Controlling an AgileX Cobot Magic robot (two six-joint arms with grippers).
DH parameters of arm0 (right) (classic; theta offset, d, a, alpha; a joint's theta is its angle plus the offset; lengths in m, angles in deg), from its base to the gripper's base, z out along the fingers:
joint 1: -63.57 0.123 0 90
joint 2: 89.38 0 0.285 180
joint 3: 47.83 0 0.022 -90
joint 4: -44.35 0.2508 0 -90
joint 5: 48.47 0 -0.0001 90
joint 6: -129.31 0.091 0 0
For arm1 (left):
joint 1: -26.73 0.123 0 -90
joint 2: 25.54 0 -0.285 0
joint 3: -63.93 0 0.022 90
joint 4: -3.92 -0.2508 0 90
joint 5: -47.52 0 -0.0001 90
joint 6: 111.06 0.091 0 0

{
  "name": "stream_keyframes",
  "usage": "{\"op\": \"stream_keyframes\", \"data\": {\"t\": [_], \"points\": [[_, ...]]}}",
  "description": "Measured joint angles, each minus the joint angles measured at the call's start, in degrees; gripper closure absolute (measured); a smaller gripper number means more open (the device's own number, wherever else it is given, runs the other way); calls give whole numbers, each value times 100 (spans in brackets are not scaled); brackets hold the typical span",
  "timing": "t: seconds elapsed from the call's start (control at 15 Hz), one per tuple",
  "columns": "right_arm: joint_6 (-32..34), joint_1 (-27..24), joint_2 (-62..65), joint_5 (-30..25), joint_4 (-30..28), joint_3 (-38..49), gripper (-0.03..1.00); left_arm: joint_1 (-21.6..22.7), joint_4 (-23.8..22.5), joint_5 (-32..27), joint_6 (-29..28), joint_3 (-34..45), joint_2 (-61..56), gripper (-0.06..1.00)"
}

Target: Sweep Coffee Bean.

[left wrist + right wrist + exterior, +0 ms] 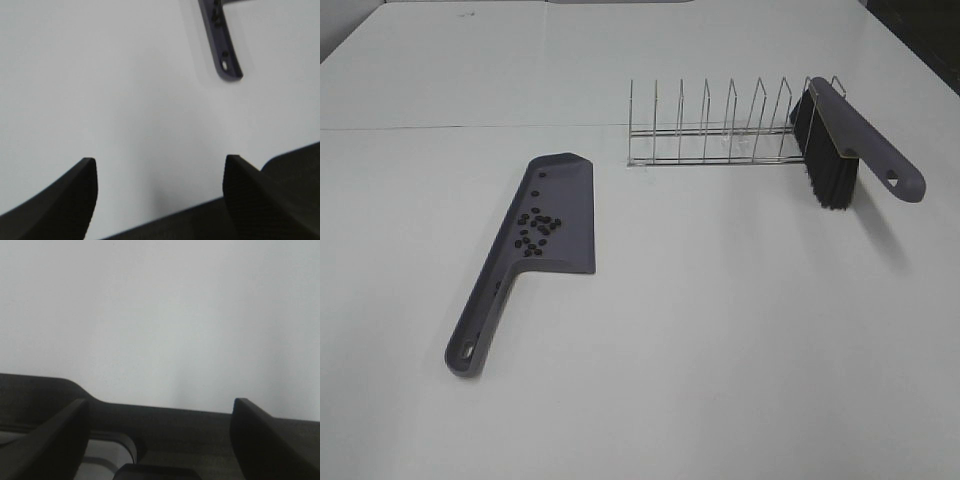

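Note:
A purple-grey dustpan (556,215) lies flat on the white table (720,330), its handle pointing toward the front left. Several tiny dark coffee beans (535,231) lie on its blade near the handle. A brush (840,140) with black bristles and a purple-grey handle leans in the right end of a wire rack (720,130). Neither arm shows in the high view. My left gripper (159,187) is open and empty over bare table, and the dustpan's handle end (223,50) shows beyond it. My right gripper (160,432) is open and empty over bare table.
The wire rack stands at the back, right of the dustpan's blade. The table's back edge runs along the top of the high view, with a dark area (920,30) at the far right corner.

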Motion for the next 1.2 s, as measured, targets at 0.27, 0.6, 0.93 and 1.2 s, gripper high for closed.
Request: {"op": "stream_keyframes", "data": {"t": [0.27,0.6,0.93,1.2], "points": [[-321,0,2263,510,29,281,25,0,218,350,567,206,-865,30],[-636,0,2997,607,252,344,25,0,710,361,1112,206,-877,30],[-762,0,3008,619,355,344,25,0,808,361,1197,206,-877,30],[-762,0,3008,619,361,344,25,0,808,361,1209,206,-877,30]]}}
